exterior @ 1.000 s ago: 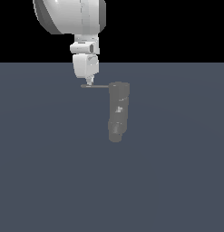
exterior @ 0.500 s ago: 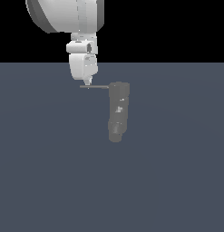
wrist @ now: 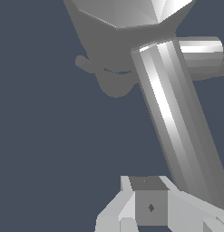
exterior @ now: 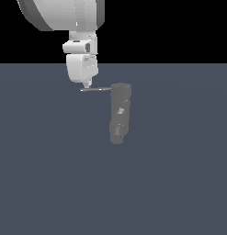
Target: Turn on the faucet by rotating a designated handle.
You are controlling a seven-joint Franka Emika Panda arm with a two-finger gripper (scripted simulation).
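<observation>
My gripper (exterior: 87,85) sits on the handle (exterior: 95,89) tip, beside the faucet (exterior: 119,112) (jaws look closed, holding nothing). Pushing step; next I need to keep up the sideways push to rotate it further.

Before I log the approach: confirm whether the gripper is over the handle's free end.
Yes: the gripper sits above the handle near its tip, away from the faucet.
</observation>
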